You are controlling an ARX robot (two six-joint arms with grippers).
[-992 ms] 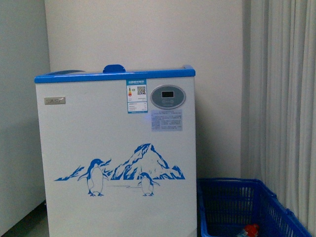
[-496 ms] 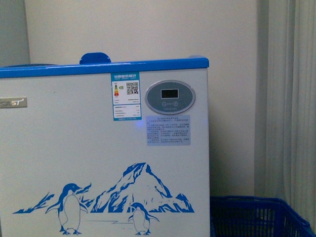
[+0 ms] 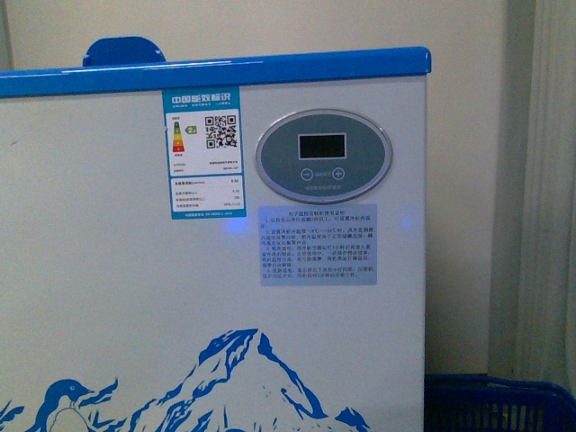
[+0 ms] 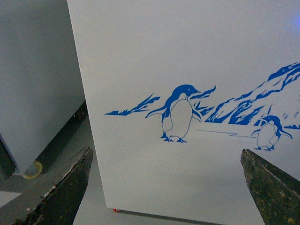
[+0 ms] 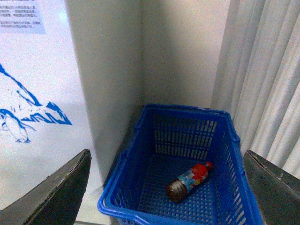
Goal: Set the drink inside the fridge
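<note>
Beside the white fridge (image 3: 108,297), drink (image 5: 190,180) lying in a blue basket (image 5: 187,109), left gripper (image 4: 166,151) and right gripper (image 5: 166,151) both spread wide, empty

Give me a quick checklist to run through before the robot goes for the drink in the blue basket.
1. Locate the drink: ok. It lies on its side in the blue basket beside the fridge.
2. Path to the drink free: ok. Nothing else shows in the basket.
3. Is the right gripper open and empty: ok.
4. Is the left gripper open and empty: ok.
5. Drink held: not ok. Neither gripper touches it.
6. Fridge lid open: not ok. The lid of the fridge is down.
</note>
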